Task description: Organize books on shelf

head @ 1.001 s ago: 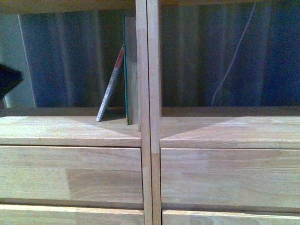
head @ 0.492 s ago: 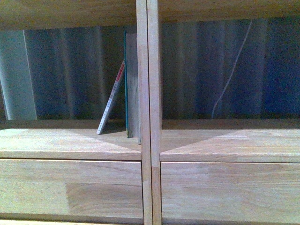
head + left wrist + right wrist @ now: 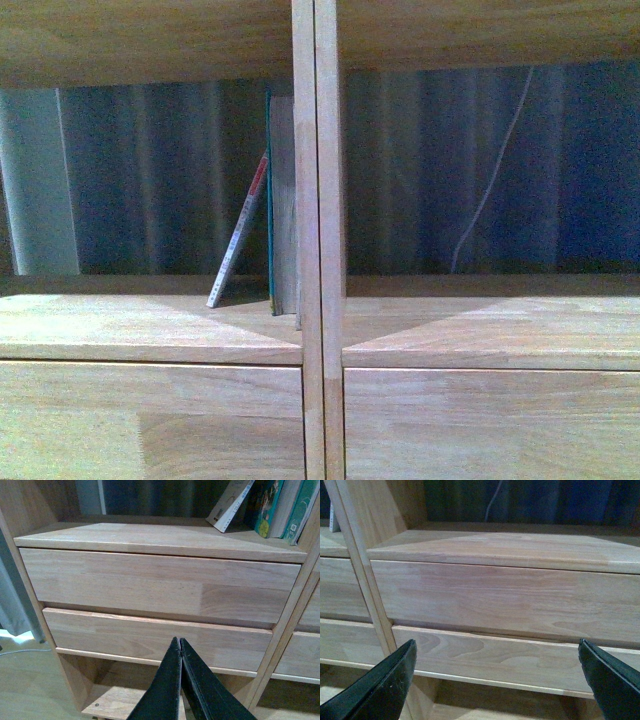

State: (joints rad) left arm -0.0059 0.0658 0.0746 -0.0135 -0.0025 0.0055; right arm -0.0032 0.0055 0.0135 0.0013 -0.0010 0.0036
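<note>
The light-wood shelf [image 3: 315, 330] fills the front view, with its double central upright in the middle. In the left bay the thick teal book [image 3: 282, 200] stands upright against the upright. The thin softcover [image 3: 240, 235] leans on it, red-white spine outward. Neither gripper shows in the front view. My left gripper [image 3: 179, 641] is shut and empty, low in front of the left drawer fronts [image 3: 150, 585]; the softcover [image 3: 231, 505] and teal book [image 3: 270, 507] sit above it on the shelf board. My right gripper [image 3: 496, 643] is open and empty, facing the right drawer fronts [image 3: 510, 597].
A dark blue curtain hangs behind the open-backed shelf, with a thin white cable [image 3: 490, 180] down the right bay. The bay under the drawers opens below my left gripper [image 3: 120, 700]. Pale floor [image 3: 30, 690] and a grey curtain lie beside the shelf's left side.
The front view has risen: the shelf board and books sit lower in frame and the board above shows. A dark shape at the left edge has gone. The books have not moved.
</note>
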